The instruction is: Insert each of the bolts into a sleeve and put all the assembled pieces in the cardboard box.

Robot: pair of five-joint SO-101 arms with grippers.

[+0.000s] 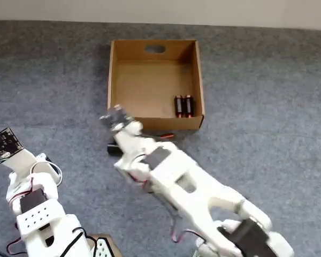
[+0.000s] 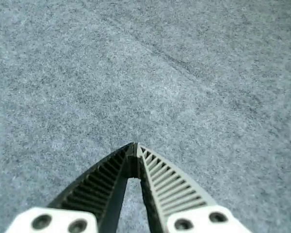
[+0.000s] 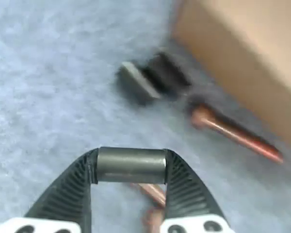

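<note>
Between the right gripper (image 3: 131, 170) fingers: a dark sleeve (image 3: 131, 164), held crosswise and clamped at both ends. Under it, behind the fingertips, a copper bolt (image 3: 153, 193) lies on the carpet (image 3: 48, 97). Beyond the fingertips, a second copper bolt (image 3: 235, 135) and two dark sleeves, all just beside the cardboard box (image 3: 242, 58) wall. Two assembled pieces (image 1: 183, 106) lie inside the box. At the left gripper (image 2: 135, 148): fingers closed, tips touching, over carpet.
</note>
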